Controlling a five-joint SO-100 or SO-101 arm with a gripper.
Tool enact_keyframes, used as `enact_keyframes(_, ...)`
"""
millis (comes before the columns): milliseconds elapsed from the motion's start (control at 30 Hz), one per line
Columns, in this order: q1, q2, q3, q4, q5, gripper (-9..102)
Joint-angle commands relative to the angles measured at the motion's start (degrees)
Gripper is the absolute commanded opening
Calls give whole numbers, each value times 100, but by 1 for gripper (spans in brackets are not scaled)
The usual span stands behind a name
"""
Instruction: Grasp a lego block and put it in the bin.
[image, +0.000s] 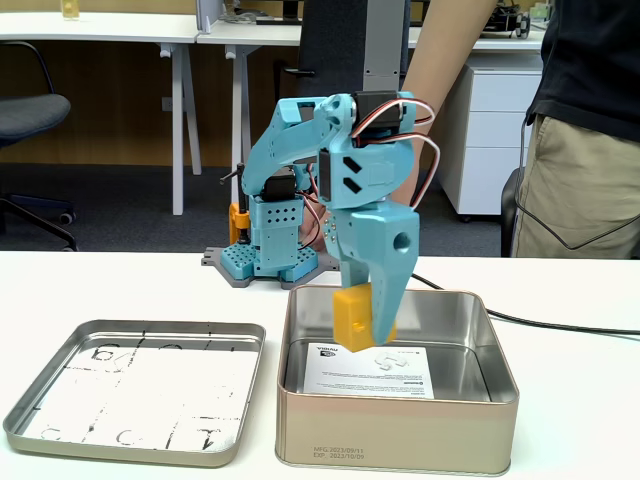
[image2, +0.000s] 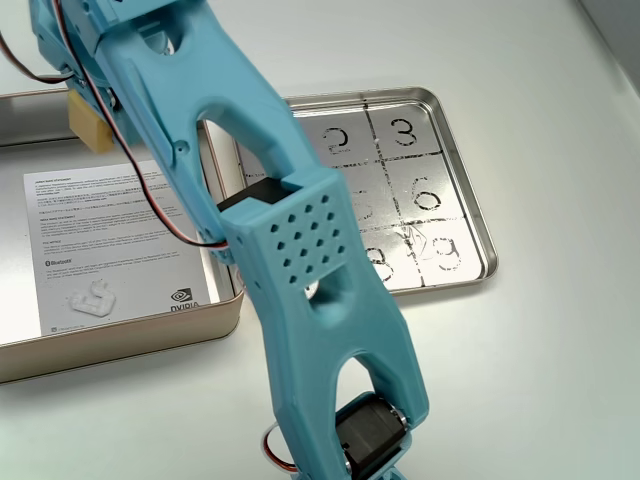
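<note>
1. In a fixed view from the front, the blue gripper (image: 368, 325) points straight down over the bin (image: 400, 440), its fingers closed on the lego block (image: 352, 318).
2. The mustard-yellow block hangs between the fingers, inside the bin's opening near its left wall, above the white paper label (image: 375, 375) on the bin's floor; it does not touch the floor.
3. In a fixed view from above and behind the arm, the lego block (image2: 88, 120) shows as a pale yellow corner past the arm's left edge, over the bin (image2: 120, 335) and its label (image2: 100, 240).
4. The shallow tray (image: 40, 425) with black scribbled marks lies just left of the bin in the front view; from above the tray (image2: 470, 215) lies right of it, showing numbered squares.
5. A person (image: 580, 130) stands behind the table on the right.
</note>
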Motion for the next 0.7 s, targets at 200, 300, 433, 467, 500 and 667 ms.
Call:
enact_keyframes(200,53,835,554,167,53,11)
enact_keyframes(300,53,976,659,167,88,18)
enact_keyframes(433,88,1397,1125,149,-26,21)
enact_keyframes(467,105,1494,1239,132,-35,21)
enact_keyframes(500,132,1573,1266,123,9,21)
enact_keyframes(667,527,2074,1283,35,141,21)
